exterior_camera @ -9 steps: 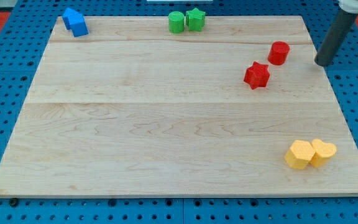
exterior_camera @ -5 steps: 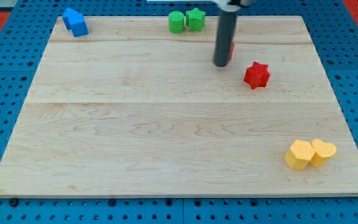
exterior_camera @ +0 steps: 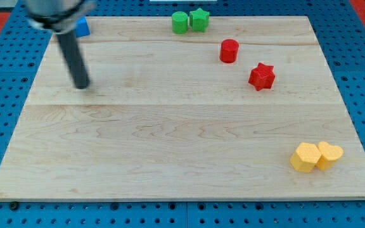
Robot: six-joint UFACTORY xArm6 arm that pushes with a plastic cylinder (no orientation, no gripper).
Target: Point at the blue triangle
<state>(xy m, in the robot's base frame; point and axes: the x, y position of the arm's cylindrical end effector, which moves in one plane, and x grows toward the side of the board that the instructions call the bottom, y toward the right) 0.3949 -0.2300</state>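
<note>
Well in front of the blue triangle (exterior_camera: 82, 26), my tip (exterior_camera: 82, 86), a bare rod with no gripper to judge, needs a longer move to the back.

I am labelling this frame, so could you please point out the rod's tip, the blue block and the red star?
my tip (exterior_camera: 82, 86): camera view, the rod's very lower end.
blue block (exterior_camera: 82, 26): camera view, its visible right part; the rest is hidden behind the rod.
red star (exterior_camera: 262, 76): camera view, its top face.

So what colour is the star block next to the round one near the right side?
Red. The star shows clearly in the camera view, beside the red cylinder.
</note>
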